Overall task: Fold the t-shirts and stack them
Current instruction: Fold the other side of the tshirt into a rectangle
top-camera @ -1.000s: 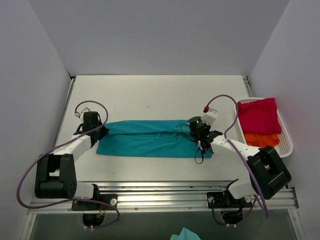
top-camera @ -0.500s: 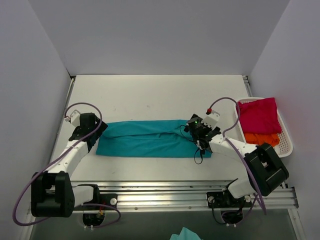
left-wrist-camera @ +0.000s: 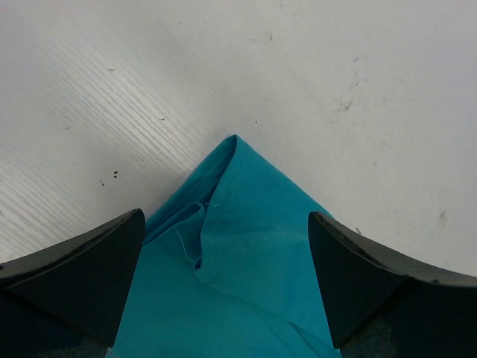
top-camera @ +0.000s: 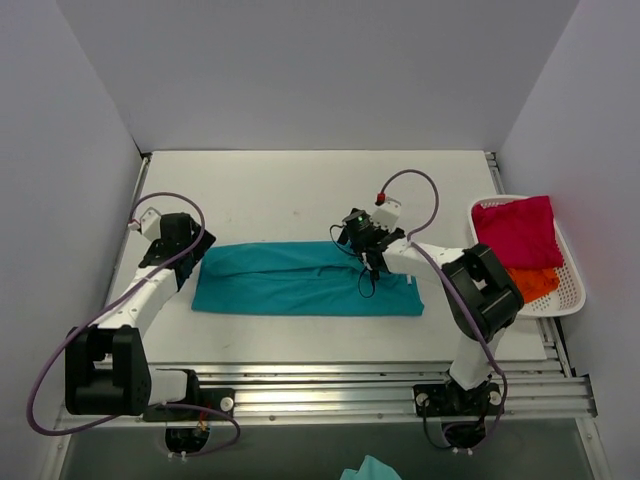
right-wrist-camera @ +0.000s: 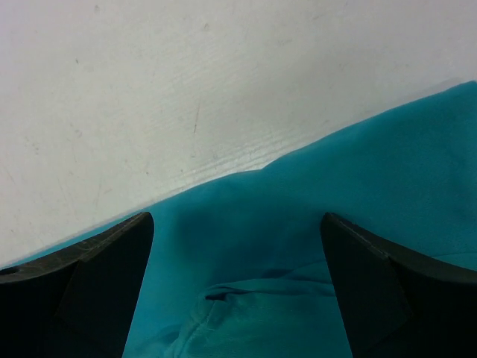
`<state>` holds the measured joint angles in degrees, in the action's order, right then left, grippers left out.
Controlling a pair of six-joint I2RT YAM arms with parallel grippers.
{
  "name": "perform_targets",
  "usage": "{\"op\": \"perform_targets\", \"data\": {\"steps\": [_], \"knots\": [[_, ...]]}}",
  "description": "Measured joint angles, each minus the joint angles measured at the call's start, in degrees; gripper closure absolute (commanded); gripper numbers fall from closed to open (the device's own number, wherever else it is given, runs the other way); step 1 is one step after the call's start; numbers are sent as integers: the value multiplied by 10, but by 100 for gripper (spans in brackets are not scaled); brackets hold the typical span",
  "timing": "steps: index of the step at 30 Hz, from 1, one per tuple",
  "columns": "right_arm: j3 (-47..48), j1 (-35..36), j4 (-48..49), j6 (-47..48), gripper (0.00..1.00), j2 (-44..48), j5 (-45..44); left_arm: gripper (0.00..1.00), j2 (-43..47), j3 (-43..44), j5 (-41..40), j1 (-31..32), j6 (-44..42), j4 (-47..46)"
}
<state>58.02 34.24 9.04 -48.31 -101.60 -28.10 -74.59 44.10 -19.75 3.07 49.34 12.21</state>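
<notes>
Room: plain pale walls [top-camera: 300, 70] close in around my arms on three sides.
Surface: a white table [top-camera: 300, 190], scuffed and speckled under both my wrists.
Cloth: the teal t-shirt [top-camera: 300, 282] lies flat as a long folded band in front of my bases. It reaches from my left gripper [left-wrist-camera: 225, 224] to past my right gripper [right-wrist-camera: 237, 220].
Basket: a white slotted basket [top-camera: 570, 290] sits beyond my right arm. The crimson t-shirt [top-camera: 515, 230] is at its far end, and the orange t-shirt [top-camera: 530, 282] lies nearer my base.
Left arm: stretched forward and outward, fingers spread wide over the band's left corner, holding nothing.
Right arm: elbow bent, reaching inward, fingers spread wide over the band's far edge, holding nothing.
</notes>
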Motion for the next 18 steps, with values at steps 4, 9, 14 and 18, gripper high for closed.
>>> {"op": "perform_targets", "data": {"steps": [4, 9, 14, 18], "knots": [[2, 17, -4, 2, 12, -19, 9, 0, -11, 0, 0, 0, -4, 0], [12, 54, -8, 2, 23, -20, 6, 0, -14, 0, 0, 0, -5, -12], [13, 76, -12, 2, 33, -20, 3, 0, -16, 0, 0, 0, -5, -22], [13, 76, -15, 1, 45, -20, -2, 5, -16, 0, 1, 0, -6, -23]]}}
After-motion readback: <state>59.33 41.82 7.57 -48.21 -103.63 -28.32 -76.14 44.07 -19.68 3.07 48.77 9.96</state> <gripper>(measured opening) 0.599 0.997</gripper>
